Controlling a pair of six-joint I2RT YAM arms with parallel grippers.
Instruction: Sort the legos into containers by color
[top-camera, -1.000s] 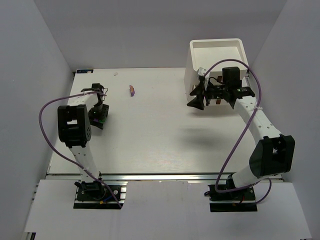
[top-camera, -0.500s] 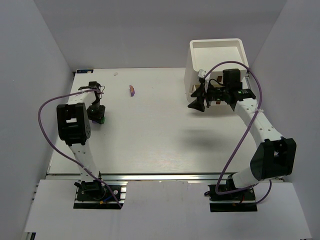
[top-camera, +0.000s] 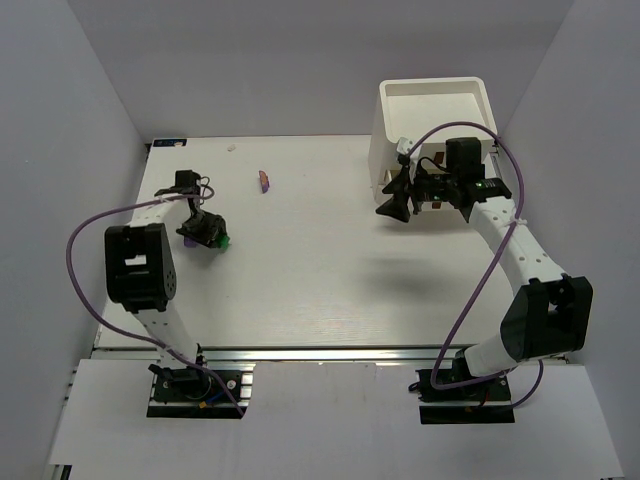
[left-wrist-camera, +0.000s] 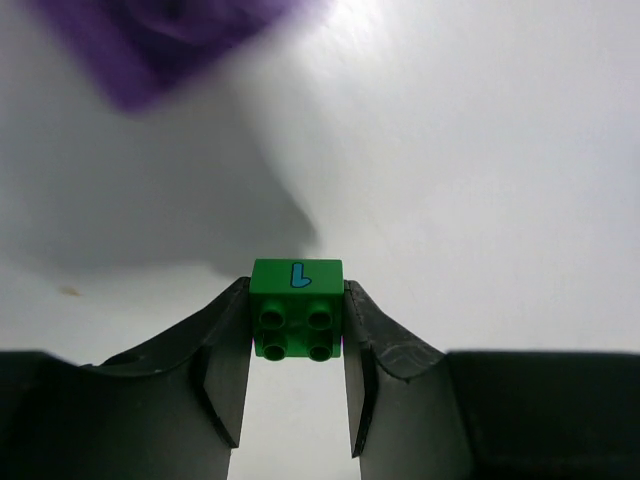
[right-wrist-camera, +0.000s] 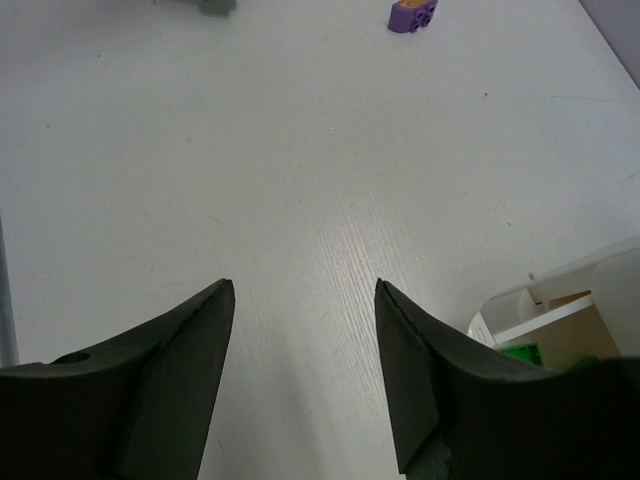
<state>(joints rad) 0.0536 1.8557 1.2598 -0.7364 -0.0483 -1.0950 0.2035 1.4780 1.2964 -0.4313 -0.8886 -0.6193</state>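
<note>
Bright, even overhead light; soft grey shadows on the surface (top-camera: 300, 290). Left wrist view: purple brick (left-wrist-camera: 160, 40) blurred top left, glare top right, green brick (left-wrist-camera: 296, 310) sharp.

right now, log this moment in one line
left gripper: shut on green lego | right gripper: open, by containers | purple lego: on table

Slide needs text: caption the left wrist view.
A green brick clamped in the left claw, white table behind, a blurred purple brick at upper left.
</note>
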